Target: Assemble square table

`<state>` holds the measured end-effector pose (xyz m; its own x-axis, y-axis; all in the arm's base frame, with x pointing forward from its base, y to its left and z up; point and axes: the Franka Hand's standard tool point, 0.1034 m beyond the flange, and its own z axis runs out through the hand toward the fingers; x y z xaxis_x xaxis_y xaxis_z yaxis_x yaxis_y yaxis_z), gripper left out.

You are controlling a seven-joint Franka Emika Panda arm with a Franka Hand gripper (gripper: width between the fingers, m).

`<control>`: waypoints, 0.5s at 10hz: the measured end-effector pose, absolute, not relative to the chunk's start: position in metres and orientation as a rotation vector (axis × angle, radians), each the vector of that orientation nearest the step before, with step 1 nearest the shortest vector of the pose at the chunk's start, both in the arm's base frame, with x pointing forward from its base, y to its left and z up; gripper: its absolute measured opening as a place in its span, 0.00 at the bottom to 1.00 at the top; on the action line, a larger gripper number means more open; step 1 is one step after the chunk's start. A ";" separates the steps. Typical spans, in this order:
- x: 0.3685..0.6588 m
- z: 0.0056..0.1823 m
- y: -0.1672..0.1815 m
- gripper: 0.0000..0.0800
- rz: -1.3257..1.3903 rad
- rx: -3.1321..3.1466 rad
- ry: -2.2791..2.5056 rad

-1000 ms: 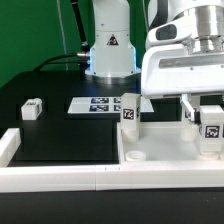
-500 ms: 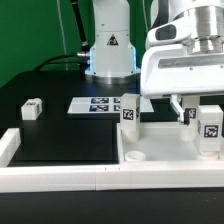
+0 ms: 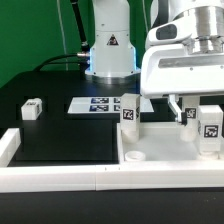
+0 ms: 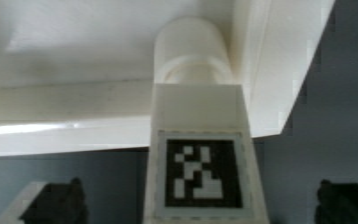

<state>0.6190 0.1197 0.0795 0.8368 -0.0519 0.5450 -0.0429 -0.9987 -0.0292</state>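
The white square table slab (image 3: 165, 150) lies at the front of the exterior view's right, rim up. A tagged leg (image 3: 129, 110) stands upright at its far left corner, and the near left socket (image 3: 135, 157) is bare. Another tagged leg (image 3: 211, 124) stands at the right, with a further leg's tag (image 3: 190, 114) just behind it. My gripper (image 3: 211, 104) is open over the right leg; one dark finger (image 3: 175, 103) hangs clear of it. In the wrist view the leg (image 4: 202, 130) sits in a corner of the slab (image 4: 87, 100), between the spread fingertips (image 4: 51, 202) of my gripper (image 4: 197, 205).
A loose tagged leg (image 3: 32, 109) lies on the black table at the exterior view's left. The marker board (image 3: 98, 104) lies flat near the robot base (image 3: 110, 50). White border rails (image 3: 60, 178) run along the front and the left.
The jaws have spread wide and let go of the right leg. The visible finger has moved toward the exterior view's left, uncovering the tag behind it. The leg stays upright.
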 end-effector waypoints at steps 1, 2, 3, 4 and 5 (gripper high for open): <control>0.619 0.080 0.119 0.81 -0.890 -2.998 0.067; 0.619 0.084 0.115 0.81 -0.828 -3.025 0.037; 0.620 0.097 0.114 0.81 -0.761 -3.037 0.046; 0.623 0.104 0.112 0.81 -0.693 -3.050 0.050; 0.630 0.109 0.110 0.81 -0.685 -3.049 0.061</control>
<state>0.6303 0.1102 0.1092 0.9031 -0.0415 0.4274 -0.0344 -0.9991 -0.0243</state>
